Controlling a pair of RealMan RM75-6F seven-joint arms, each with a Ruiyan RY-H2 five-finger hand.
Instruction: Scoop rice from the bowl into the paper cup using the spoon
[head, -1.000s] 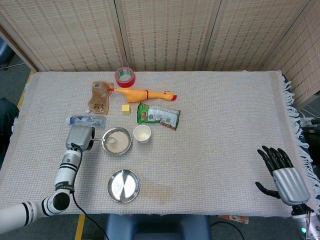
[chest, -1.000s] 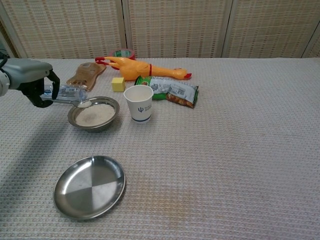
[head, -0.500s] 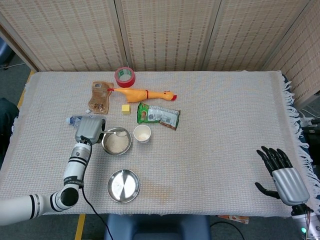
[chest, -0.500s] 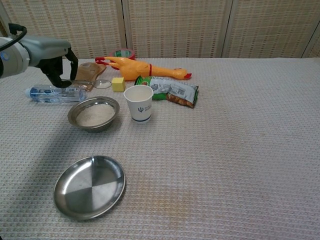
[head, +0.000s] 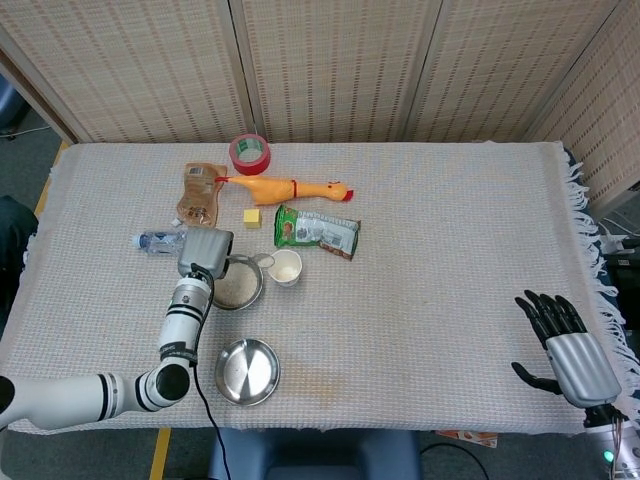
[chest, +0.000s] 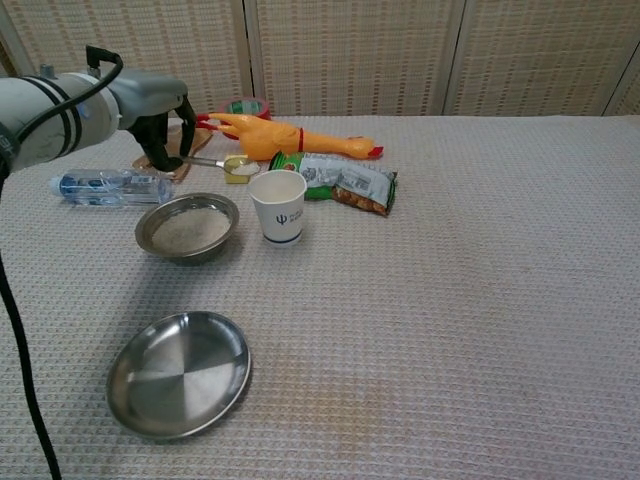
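Note:
A steel bowl holds white rice. Just to its right stands a white paper cup. My left hand grips a metal spoon by its handle. The spoon is raised above the table, and its scoop carries some rice and hovers just left of the cup's rim. My right hand is held open above the table's front right corner, far from everything; the chest view does not show it.
An empty steel plate lies in front of the bowl. Behind are a water bottle, brown pouch, red tape roll, rubber chicken, yellow cube and green snack packet.
My left hand lifted the spoon out of the rice bowl and carried it rightward to the cup's left side. The right hand stayed still.

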